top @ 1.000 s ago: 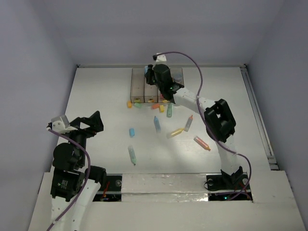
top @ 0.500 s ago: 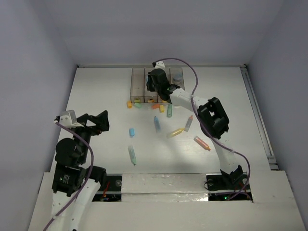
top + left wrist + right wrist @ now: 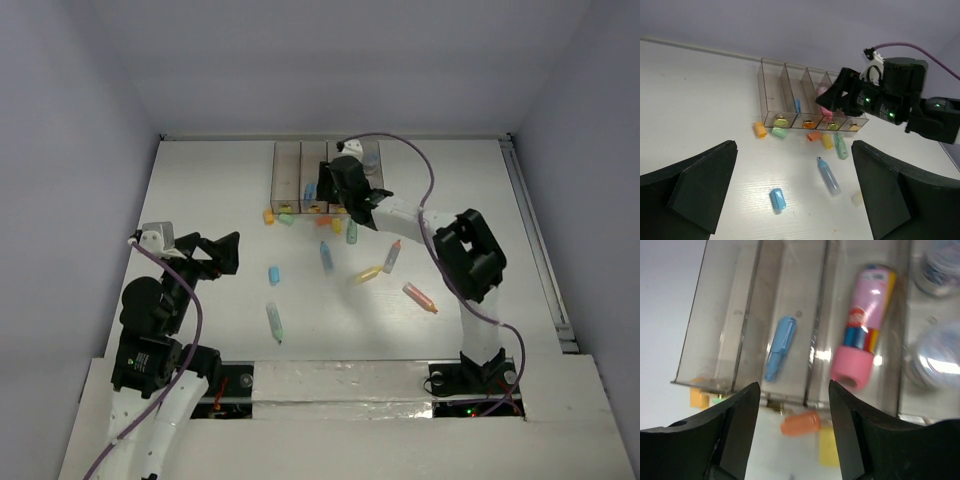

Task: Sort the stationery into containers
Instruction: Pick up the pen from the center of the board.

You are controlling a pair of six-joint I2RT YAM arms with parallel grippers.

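While the right fingers point(image 3: 735, 435) hang spread and empty just above the row of four narrow clear brownish plastic bins point(image 3: 720, 315), the fat pink marker-like stick point(image 3: 860, 335) lies flat in the third bin from the left, with nothing holding it. Its long axis runs along the bin, a touch askew to the walls. The broad pink end points toward the bins' front by the loose pieces, the slimmer end toward the far wall. A short blue stick point(image 3: 780, 347) lies in the second bin, and round grey-blue pieces point(image 3: 935, 355) sit in the fourth (blurred, but round all right).

Trouble from here? Those fingers sit low, so a careless pull-back could clip the front wall and shove the whole row. That would scatter the small orange cap point(image 3: 801, 423) and the other bits crowded against it on the white table point(image 3: 700, 90). The left fingers point(image 3: 695, 195) are spread too, nothing between them, hovering over the table's left side. If both arms dive for that same cluster, I'd expect a clash.
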